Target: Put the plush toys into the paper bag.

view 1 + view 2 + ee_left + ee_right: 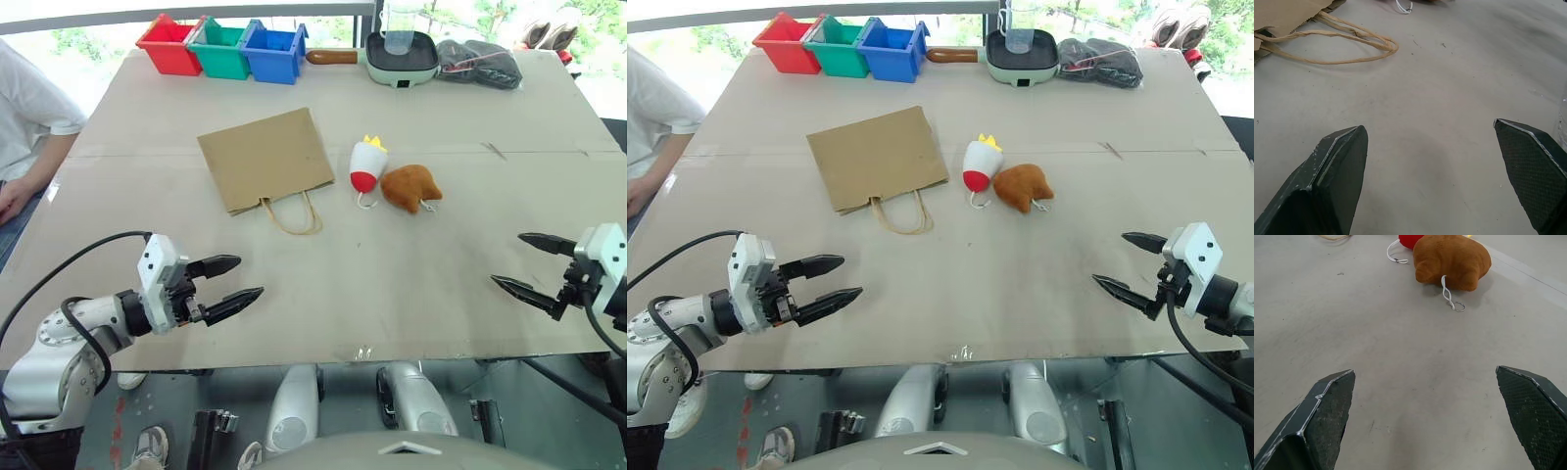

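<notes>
**Both toys out on the table, bag lying flat**

You have a wide table point(323, 294) before you. The paper bag point(265, 157) lies flat near its centre, handles point(294, 213) toward your six o'clock. Just at the bag's three o'clock lies the fries-box toy point(367, 166), yellow top toward twelve, and touching its three o'clock side sits the fried-chicken toy point(411, 186). Both toys are outside the bag. Your left gripper point(227, 284) hovers at seven o'clock from the bag, fingers spread wide, holding nothing. Your right gripper point(529, 264) hovers at four o'clock from the chicken toy, equally wide and empty.
</notes>
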{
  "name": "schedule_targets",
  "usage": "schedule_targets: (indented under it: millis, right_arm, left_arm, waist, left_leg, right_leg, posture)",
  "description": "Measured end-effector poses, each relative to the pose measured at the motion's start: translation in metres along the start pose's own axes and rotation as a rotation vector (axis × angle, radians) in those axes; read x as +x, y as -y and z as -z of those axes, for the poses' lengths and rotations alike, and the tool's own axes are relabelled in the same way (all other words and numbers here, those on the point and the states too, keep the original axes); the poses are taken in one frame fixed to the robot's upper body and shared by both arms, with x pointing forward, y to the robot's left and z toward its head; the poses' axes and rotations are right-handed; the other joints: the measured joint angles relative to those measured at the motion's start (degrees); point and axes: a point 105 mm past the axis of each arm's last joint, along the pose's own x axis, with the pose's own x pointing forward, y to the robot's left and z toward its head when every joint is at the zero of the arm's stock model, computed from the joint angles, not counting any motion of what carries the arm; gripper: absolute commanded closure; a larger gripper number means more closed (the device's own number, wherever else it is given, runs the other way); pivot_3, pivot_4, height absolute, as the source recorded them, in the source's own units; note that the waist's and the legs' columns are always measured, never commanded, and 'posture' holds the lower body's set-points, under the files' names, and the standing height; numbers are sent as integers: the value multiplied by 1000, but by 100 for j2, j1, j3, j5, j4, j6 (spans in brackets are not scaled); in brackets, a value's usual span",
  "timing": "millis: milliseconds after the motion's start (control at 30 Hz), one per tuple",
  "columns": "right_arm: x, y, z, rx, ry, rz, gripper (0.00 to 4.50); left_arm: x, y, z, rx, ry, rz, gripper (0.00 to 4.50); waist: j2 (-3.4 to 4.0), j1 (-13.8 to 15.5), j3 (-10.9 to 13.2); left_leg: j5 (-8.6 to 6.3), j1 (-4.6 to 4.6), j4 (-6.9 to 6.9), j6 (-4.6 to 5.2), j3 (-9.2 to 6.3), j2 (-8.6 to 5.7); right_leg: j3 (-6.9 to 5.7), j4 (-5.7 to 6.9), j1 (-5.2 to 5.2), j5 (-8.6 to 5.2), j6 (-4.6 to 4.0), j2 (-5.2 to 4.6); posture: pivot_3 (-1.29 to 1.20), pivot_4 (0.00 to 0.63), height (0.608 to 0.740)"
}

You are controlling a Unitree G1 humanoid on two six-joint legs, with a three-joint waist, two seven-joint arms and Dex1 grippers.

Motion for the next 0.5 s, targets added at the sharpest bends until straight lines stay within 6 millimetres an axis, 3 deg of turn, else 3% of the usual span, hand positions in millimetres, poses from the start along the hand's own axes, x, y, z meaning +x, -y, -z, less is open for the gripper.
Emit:
schedule_targets:
  millis: [100, 167, 233, 500]
  right_arm:
    - [2, -3, -1, 14, 30, 33, 8]
    - [19, -25, -11, 27, 101, 20, 8]
    - [31, -43, -18, -8, 93, 11, 8]
    - [53, -65, -25, 96, 83, 23, 8]
  left_arm:
    - [3, -8, -7, 67, 9, -21, 45]
    - [13, -36, -36, 266, 44, -108, 45]
    - [15, -50, -53, 433, 25, -153, 45]
    - [48, -71, -46, 706, -92, -114, 45]
  waist:
    - [-2, 28, -1]
    - [-1, 114, 0]
    - [12, 105, -7]
    - [-7, 111, -11]
  left_leg:
    - [0, -1, 0, 0, -10, 0]
    - [1, -2, 5, -2, -24, 5]
    - [1, 2, 4, -2, -2, 1]
    - [-7, -8, 2, 12, 7, -3]
  right_leg:
    - [-10, 2, 0, -1, 1, 2]
    - [-18, 5, -1, -8, 14, 17]
    - [1, 2, 0, -4, 11, 7]
    - [8, -1, -11, 5, -2, 3]
  posture:
    - [0, 150, 740]
    - [0, 150, 740]
    - [0, 150, 740]
    - [0, 150, 740]
